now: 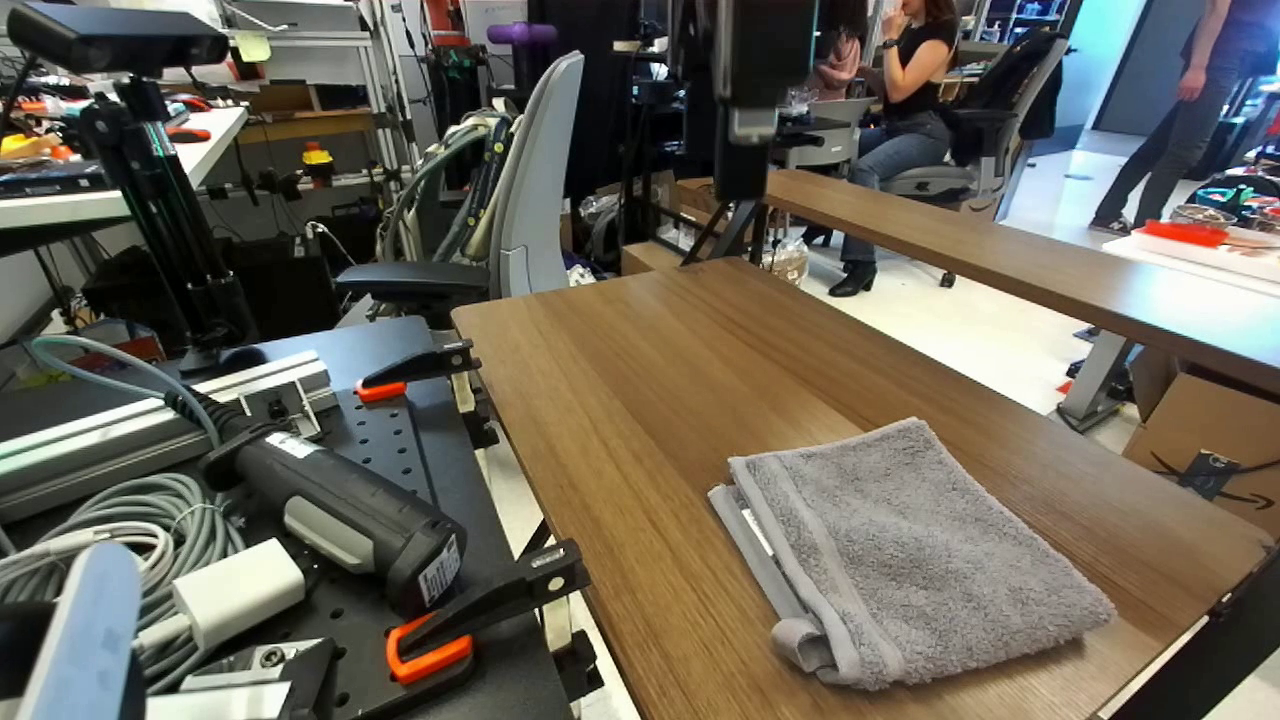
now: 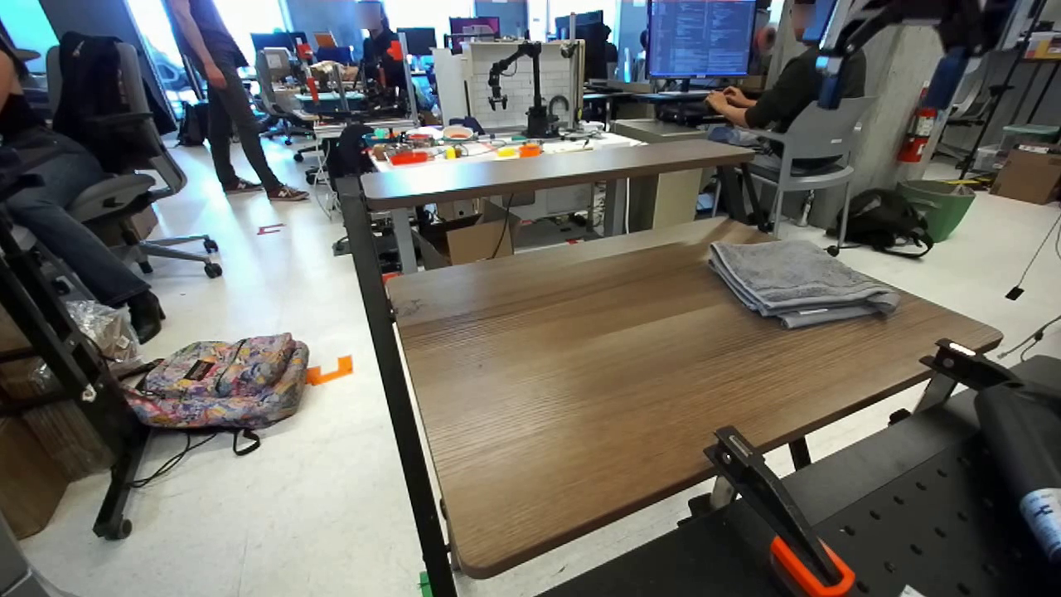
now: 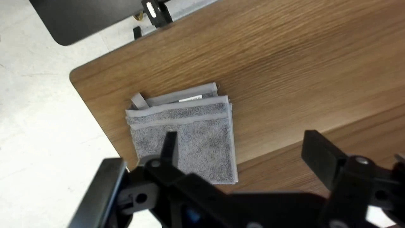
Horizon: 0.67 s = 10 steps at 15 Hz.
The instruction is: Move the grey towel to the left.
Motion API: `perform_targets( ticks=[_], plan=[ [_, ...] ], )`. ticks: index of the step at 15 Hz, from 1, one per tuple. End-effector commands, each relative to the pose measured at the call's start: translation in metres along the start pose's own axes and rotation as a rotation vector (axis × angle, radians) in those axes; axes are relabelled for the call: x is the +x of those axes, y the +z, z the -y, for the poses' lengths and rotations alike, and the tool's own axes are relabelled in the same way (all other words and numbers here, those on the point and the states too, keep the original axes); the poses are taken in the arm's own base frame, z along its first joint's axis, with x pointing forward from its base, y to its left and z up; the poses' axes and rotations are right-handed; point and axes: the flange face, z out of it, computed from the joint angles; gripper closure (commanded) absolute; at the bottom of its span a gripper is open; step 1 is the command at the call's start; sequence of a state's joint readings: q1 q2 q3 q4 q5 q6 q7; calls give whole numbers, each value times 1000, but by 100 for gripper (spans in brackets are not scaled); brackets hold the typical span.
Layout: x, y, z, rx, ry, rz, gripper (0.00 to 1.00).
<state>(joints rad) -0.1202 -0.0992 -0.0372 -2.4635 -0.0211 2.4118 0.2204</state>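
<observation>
The folded grey towel (image 1: 920, 560) lies flat near one end of the wooden tabletop (image 1: 640, 390). It shows in both exterior views (image 2: 800, 278), with its layered edges visible along one side. In the wrist view the towel (image 3: 202, 145) lies at lower middle, partly covered by the left finger. My gripper (image 3: 242, 136) is wide open and empty, its fingers spread above the towel's edge and the bare wood. In the exterior views the gripper (image 2: 887, 83) hangs high above the table, well apart from the towel; it also shows at the top edge (image 1: 742, 175).
A black perforated board (image 1: 370, 450) adjoins the table's long side, with orange-handled clamps (image 1: 430, 650), a dark handheld device (image 1: 330, 510) and coiled cables (image 1: 150, 520). A raised wooden shelf (image 2: 564, 172) runs along the opposite side. A black post (image 2: 390, 398) stands at one table end.
</observation>
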Motion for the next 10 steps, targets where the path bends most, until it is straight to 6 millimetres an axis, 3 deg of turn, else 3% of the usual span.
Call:
perform_targets(
  ticks=[1,10],
  plan=[
    [35,40,-6,24,66,-43,0],
    [100,120,-57,-1,223,-81,0]
  ],
)
